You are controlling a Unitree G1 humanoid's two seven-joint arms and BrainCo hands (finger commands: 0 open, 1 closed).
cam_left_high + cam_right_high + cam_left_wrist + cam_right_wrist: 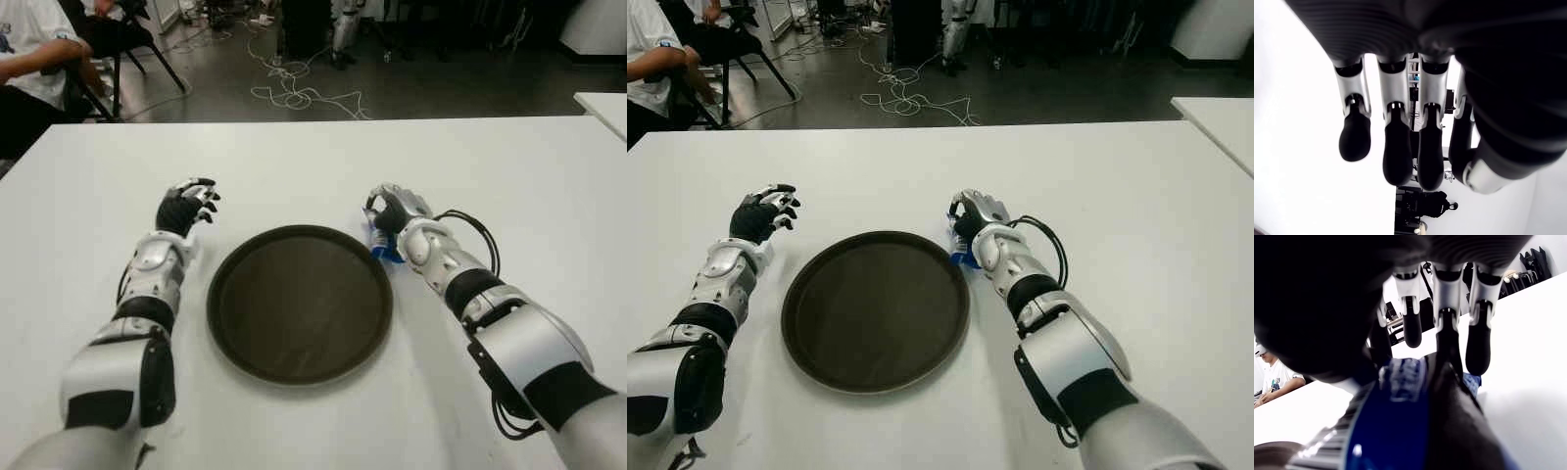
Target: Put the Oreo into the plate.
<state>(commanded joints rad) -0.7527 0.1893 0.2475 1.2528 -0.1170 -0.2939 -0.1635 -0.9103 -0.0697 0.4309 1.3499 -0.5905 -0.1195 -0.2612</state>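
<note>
1. The right hand point(389, 212) is sitting at the right rim of the round dark brown plate point(299, 304), its fingers point(1478, 340) closing around the blue Oreo packet point(381, 243).
2. The blue Oreo packet is lying in that grasp just outside the plate, beside its upper right edge, over the white table point(294, 166).
3. The left hand point(186, 209) is showing to the left of the plate, fingers point(1355, 128) hanging relaxed and grasping nothing.
4. A seated person point(34, 54) is showing beyond the table's far left corner.
</note>
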